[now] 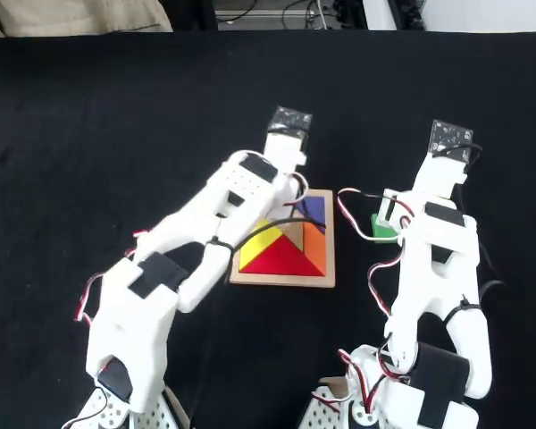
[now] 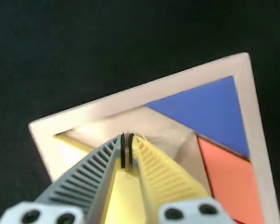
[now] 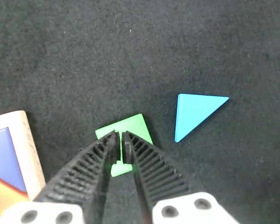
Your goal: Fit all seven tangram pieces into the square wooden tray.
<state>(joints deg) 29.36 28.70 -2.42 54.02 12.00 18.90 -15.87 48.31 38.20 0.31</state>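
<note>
Square wooden tray (image 1: 282, 281) lies mid black surface (image 1: 89, 134), holding yellow (image 1: 261, 246), red (image 1: 281, 259) and blue (image 1: 313, 210) triangles and an orange parallelogram. The left arm's closed jaws hang over its bare far part. To its right, the right arm's closed jaws sit over a green square tile (image 3: 126, 128), with a light-blue triangle (image 3: 193, 112) beside it.

high view: my left arm (image 1: 241, 192) covered the tray's (image 1: 281, 279) far corner and part of the yellow piece (image 1: 261, 243) | my right arm (image 1: 438, 241) hid most of the green piece (image 1: 383, 230) | left wrist view: my left fingers (image 2: 163, 172) hid the yellow piece's middle; tray cut by the edge | right wrist view: my right fingers (image 3: 149, 163) overlapped the green piece; tray cut by the edge
</note>
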